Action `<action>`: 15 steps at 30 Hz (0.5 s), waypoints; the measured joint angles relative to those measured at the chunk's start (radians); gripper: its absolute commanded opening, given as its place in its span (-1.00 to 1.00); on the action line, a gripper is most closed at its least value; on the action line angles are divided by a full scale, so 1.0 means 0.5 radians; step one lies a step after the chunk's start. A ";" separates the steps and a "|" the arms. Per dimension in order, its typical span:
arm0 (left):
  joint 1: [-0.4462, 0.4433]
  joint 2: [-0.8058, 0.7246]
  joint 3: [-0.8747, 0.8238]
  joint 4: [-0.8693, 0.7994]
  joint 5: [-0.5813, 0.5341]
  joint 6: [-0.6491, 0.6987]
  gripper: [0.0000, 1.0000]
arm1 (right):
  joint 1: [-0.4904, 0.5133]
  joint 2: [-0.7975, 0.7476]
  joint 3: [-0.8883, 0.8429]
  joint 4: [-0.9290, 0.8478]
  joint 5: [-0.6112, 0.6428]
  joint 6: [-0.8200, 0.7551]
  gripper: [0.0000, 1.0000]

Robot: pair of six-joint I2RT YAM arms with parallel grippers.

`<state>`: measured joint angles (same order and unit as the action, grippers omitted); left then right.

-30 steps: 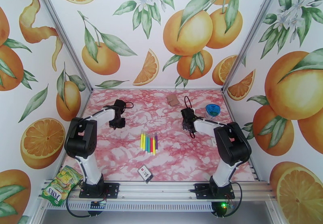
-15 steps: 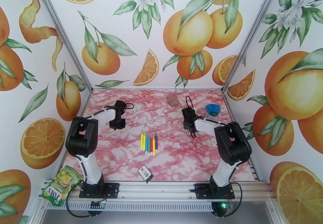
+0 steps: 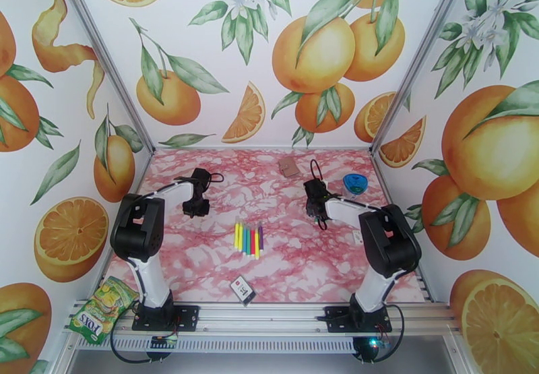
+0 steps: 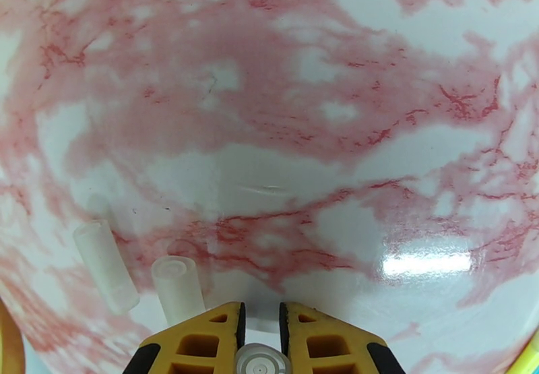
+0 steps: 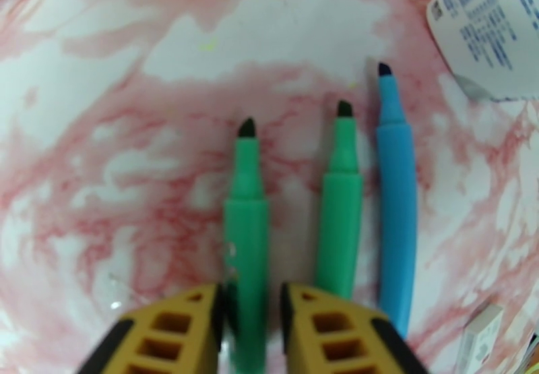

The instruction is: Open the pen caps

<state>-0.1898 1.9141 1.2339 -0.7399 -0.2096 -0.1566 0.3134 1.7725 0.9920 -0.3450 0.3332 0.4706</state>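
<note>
The task is judged to be partly done. Under the right claw [image 5: 249, 291], three uncapped pens lie side by side on the tabletop [image 4: 269, 99] with their dark tips bared: a left green marker [image 5: 246, 234], a second green marker [image 5: 340, 213] and a blue marker [image 5: 396, 213]. The right claw's jaws are parted a little and set to either side of the left green marker. A sliver of gap is seen on one side, so the marker is taken to be straddled rather than gripped.

The left claw [image 4: 261, 308] is held low over a bare patch of tabletop. Its jaws are drawn almost together, and a clear cap [image 4: 263, 363] is lodged between them, round end up. How firmly the cap is pinched cannot be told. Just beside that claw, a loose cap [image 4: 106, 265] and a second loose cap [image 4: 178, 288] lie apart from each other. Both are pale and see-through, not coloured like the pens. Three caps off are thus matched to three bared tips.

A row of markers [image 3: 247, 239] is seen at mid-tabletop, between the two arms. Whether caps are on them cannot be made out at that size. They are judged to be the work left, which is the larger share.
</note>
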 measured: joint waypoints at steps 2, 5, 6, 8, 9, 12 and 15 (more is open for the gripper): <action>0.000 0.001 0.000 -0.002 -0.001 0.001 -0.54 | 0.007 -0.053 -0.002 0.001 -0.001 -0.014 -0.31; 0.000 0.000 0.000 -0.005 -0.002 0.001 -0.52 | 0.034 -0.119 -0.002 0.000 0.000 -0.041 -0.29; 0.000 0.000 0.000 -0.005 -0.002 0.001 -0.49 | 0.047 -0.131 -0.002 0.000 0.001 -0.048 -0.27; 0.000 0.000 0.002 -0.013 -0.001 0.002 -0.46 | 0.089 -0.156 -0.002 -0.002 0.002 -0.069 -0.22; 0.000 -0.001 0.004 -0.019 0.000 0.003 -0.45 | 0.113 -0.166 -0.002 -0.003 0.003 -0.079 -0.21; 0.000 -0.001 0.009 -0.045 0.003 0.007 -0.44 | 0.188 -0.192 -0.002 -0.007 0.000 -0.100 -0.20; 0.000 -0.011 0.010 -0.070 0.006 0.007 -0.43 | 0.253 -0.224 -0.002 -0.007 -0.023 -0.117 -0.16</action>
<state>-0.1898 1.9087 1.2388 -0.7750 -0.2066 -0.1532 0.4400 1.6608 0.9913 -0.3485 0.3218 0.4118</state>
